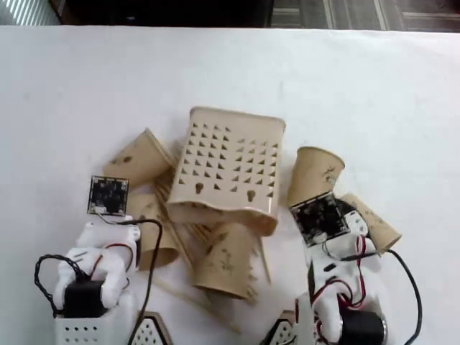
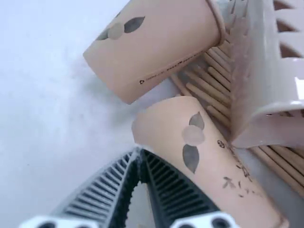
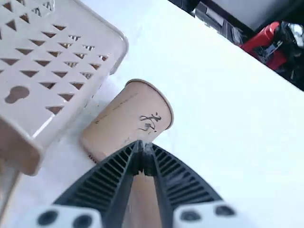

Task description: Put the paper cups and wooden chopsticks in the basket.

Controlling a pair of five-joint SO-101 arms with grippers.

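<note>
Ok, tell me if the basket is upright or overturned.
Overturned: the beige perforated plastic basket shows a closed, holed face upward with no opening, and it lies over the wooden chopsticks.

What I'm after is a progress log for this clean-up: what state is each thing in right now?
Basket: overturned, perforated face up, resting on the chopsticks.
Paper cups: lying on their sides on the table, outside the basket.
Wooden chopsticks: lying flat and scattered, partly under the basket.
Left gripper: shut, holding nothing, tips by a cup.
Right gripper: shut, holding nothing, above a cup.
</note>
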